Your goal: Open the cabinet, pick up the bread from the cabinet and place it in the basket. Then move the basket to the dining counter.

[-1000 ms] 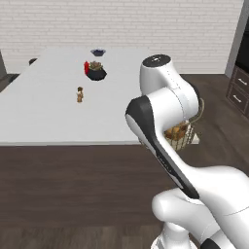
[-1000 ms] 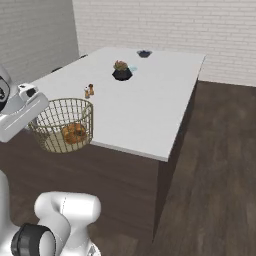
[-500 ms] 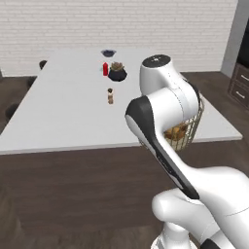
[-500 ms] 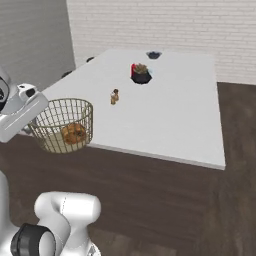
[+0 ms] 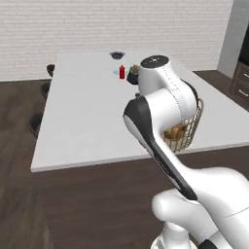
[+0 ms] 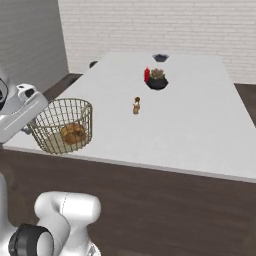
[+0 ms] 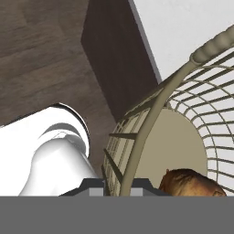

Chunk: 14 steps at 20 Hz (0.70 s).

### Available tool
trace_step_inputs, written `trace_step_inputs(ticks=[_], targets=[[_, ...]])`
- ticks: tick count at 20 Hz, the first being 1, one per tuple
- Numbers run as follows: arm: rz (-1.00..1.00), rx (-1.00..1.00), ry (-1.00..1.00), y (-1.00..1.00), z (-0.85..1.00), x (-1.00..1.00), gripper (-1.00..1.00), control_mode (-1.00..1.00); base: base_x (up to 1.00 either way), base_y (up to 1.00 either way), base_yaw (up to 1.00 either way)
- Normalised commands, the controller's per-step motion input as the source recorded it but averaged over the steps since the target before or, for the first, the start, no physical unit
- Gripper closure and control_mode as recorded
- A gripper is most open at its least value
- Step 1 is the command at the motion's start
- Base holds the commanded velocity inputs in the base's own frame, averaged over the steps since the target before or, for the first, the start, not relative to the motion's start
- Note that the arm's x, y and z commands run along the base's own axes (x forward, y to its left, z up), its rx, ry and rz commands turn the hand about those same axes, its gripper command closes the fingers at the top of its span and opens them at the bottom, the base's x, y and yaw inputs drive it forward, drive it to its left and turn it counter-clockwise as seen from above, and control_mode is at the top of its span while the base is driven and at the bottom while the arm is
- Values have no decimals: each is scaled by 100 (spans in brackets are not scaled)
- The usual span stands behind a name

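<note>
The tan wire basket (image 6: 64,125) hangs from my gripper (image 6: 35,123), which is shut on its rim at the left side. The golden-brown bread (image 6: 73,133) lies on the basket's floor. The basket sits at the near edge of the white dining counter (image 6: 190,125), by its left corner; I cannot tell whether it touches the top. In the left base view my arm covers most of the basket (image 5: 190,127), and the bread (image 5: 174,132) peeks out beside it. In the hand view the basket rim (image 7: 153,112) runs up from my gripper (image 7: 119,186), with the bread (image 7: 189,182) inside.
On the far half of the dining counter (image 5: 87,112) stand a red bottle (image 5: 122,72), a dark pot with a plant (image 5: 133,75), a small dark bowl (image 5: 116,55) and a small brown figure (image 6: 136,105). Dark stools (image 5: 48,70) line the left side. Dark drawers (image 5: 240,82) are at the right.
Both base views have shifted as the base moved: the counter now lies more squarely ahead and nearer. The basket with the bread stays held in my gripper.
</note>
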Motion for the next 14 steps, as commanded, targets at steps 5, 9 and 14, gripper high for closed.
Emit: trace_step_inputs(ticks=[5,9,14], targets=[[0,0,0,0,0,0,100,100,44,30,-13],[0,0,0,0,0,0,100,100,48,4,-5],[0,0,0,0,0,0,100,100,46,7,-2]])
